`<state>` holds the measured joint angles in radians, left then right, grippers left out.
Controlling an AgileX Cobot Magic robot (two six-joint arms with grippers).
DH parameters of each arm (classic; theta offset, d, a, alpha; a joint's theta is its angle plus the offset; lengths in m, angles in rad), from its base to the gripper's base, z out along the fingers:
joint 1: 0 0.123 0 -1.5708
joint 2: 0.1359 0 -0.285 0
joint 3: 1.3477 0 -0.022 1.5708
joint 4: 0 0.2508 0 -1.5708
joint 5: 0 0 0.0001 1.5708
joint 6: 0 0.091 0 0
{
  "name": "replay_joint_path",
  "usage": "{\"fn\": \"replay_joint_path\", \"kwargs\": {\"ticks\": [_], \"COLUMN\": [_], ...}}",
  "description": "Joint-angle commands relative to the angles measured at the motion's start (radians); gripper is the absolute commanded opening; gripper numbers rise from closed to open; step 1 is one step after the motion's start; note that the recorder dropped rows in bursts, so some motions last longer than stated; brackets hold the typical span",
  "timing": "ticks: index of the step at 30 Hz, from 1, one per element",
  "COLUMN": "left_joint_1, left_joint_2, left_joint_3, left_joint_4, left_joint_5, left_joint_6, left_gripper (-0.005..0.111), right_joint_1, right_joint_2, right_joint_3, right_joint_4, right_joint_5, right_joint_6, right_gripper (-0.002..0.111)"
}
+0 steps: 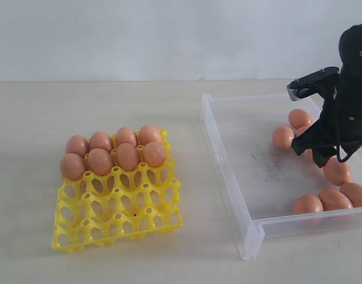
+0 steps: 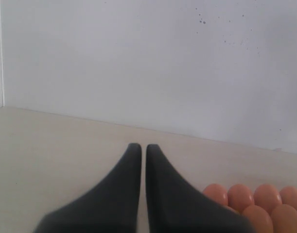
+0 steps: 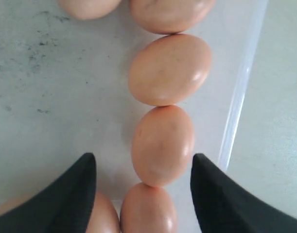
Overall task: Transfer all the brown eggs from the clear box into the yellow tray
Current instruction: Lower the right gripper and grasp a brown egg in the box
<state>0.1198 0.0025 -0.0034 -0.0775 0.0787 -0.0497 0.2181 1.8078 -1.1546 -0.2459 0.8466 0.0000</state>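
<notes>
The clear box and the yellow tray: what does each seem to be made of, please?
The clear box looks like rigid, glossy transparent plastic: the table shows through its walls, and its floor is scuffed. The yellow tray looks like opaque moulded plastic, probably: uniform colour, thin openwork lattice, slight sheen.

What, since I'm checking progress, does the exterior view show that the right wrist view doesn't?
Only exterior: the yellow tray holding eight brown eggs in its two back rows. Both: the right gripper open, above the clear box; loose eggs and dark scuff marks on the box floor.
</notes>
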Motion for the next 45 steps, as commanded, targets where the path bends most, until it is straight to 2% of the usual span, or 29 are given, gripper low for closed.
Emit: {"fn": "replay_joint_path", "kwargs": {"ticks": [1, 10, 30, 32, 33, 35, 40, 45], "left_joint_1": [-0.002, -0.002, -0.002, -0.002, -0.002, -0.002, -0.002, -0.002], "left_joint_2": [-0.002, -0.002, -0.002, -0.002, -0.002, -0.002, -0.002, -0.002], "left_joint_3": [0.003, 0.003, 0.003, 0.003, 0.003, 0.003, 0.003, 0.003], "left_joint_4": [-0.009, -0.009, -0.009, -0.009, -0.009, -0.009, -0.009, -0.009], "left_joint_5": [-0.001, -0.001, -0.001, -0.001, -0.001, -0.003, -0.003, -0.003], "left_joint_6": [-0.009, -0.009, -0.009, -0.009, -0.009, -0.009, -0.009, -0.009], "left_gripper": [0.004, 0.004, 0.004, 0.004, 0.004, 0.004, 0.004, 0.004], "right_joint_1": [-0.009, -0.009, -0.009, -0.009, -0.009, -0.009, -0.009, -0.009], "right_joint_2": [0.058, 0.115, 0.177, 0.18, 0.18, 0.18, 0.169, 0.11], "right_joint_3": [-0.008, -0.008, -0.008, -0.008, -0.008, -0.008, -0.008, -0.008], "right_joint_4": [-0.013, -0.101, -0.079, -0.077, -0.077, -0.077, -0.066, 0.04], "right_joint_5": [-0.008, -0.039, -0.106, -0.1, -0.094, -0.075, -0.082, -0.184], "right_joint_6": [0.014, 0.129, 0.123, 0.123, 0.123, 0.085, 0.077, 0.065], "right_gripper": [0.052, 0.052, 0.052, 0.042, 0.031, 0.001, 0.0, 0.0]}}
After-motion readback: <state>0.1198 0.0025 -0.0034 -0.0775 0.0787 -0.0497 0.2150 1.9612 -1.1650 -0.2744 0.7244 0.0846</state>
